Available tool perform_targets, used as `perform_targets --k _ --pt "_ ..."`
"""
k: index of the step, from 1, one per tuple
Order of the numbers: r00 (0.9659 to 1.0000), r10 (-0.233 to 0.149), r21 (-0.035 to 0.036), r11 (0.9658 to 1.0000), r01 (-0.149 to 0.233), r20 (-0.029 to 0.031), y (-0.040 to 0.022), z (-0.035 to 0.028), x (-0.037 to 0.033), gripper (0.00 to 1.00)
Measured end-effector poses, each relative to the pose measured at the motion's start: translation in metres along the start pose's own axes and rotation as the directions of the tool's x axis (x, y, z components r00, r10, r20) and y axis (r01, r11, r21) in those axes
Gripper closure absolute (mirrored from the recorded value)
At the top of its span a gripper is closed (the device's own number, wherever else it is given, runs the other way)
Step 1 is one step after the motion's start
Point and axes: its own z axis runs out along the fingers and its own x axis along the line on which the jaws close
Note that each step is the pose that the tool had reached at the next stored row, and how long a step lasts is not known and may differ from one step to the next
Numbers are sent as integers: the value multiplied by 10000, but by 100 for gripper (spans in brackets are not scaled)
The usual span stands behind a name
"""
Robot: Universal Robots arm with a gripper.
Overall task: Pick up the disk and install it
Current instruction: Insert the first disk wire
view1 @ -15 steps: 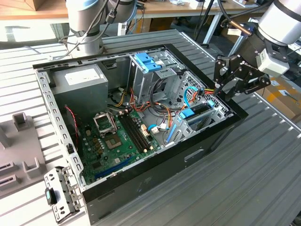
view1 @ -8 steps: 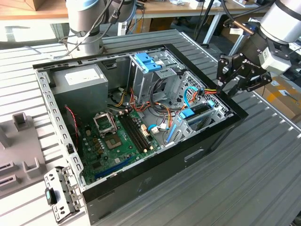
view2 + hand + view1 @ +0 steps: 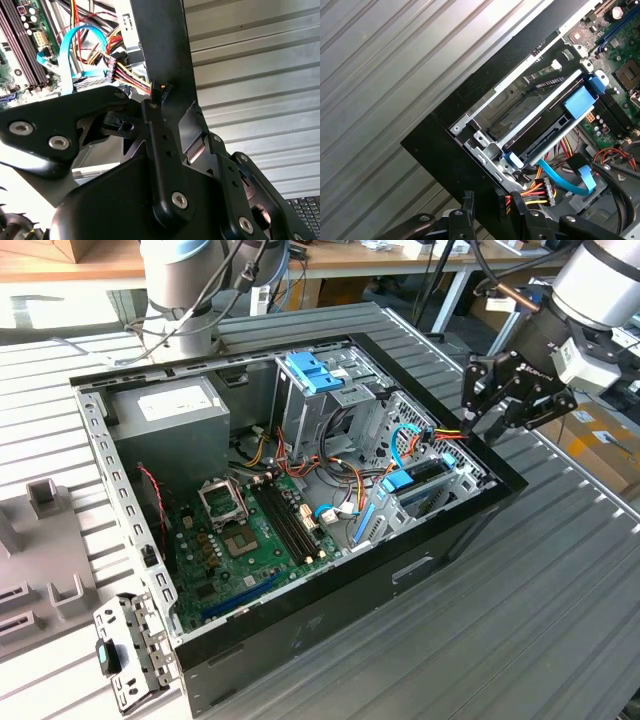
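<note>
The disk (image 3: 415, 480), dark with bright blue rails, lies flat in the metal drive bay at the corner of the open computer case (image 3: 330, 630) on the exterior view's right. The first wrist view shows the disk (image 3: 545, 132) seated between the bay's rails. My gripper (image 3: 478, 430) hangs over the case's black rim just beside that bay. Red, yellow and black power wires (image 3: 450, 432) run from the bay straight into its fingertips. In both wrist views the wires (image 3: 530, 192) (image 3: 132, 77) end between the fingers (image 3: 150, 107), but the gripper (image 3: 490, 202) (image 3: 167, 100) is part open, not yet shut on the cable's end plug.
A pale blue slotted tray (image 3: 312, 370) sits at the top of the case, a grey box with a white label (image 3: 170, 415) at the far corner, the green board (image 3: 250, 530) on the floor. A blue flat cable (image 3: 565, 180) loops near the bay. Ribbed table (image 3: 560, 590) surrounds the case.
</note>
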Motion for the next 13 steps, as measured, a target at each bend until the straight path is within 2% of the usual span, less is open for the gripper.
perform_targets --k 5,11,12,13 --pt "10000 -48 -38 10000 48 -30 -3 27 7 58" --pt "10000 -55 -38 10000 55 -29 -3 28 7 58" --pt "10000 -55 -38 10000 55 -29 -3 28 7 60" --pt "10000 -57 -39 10000 57 -29 -3 28 7 73"
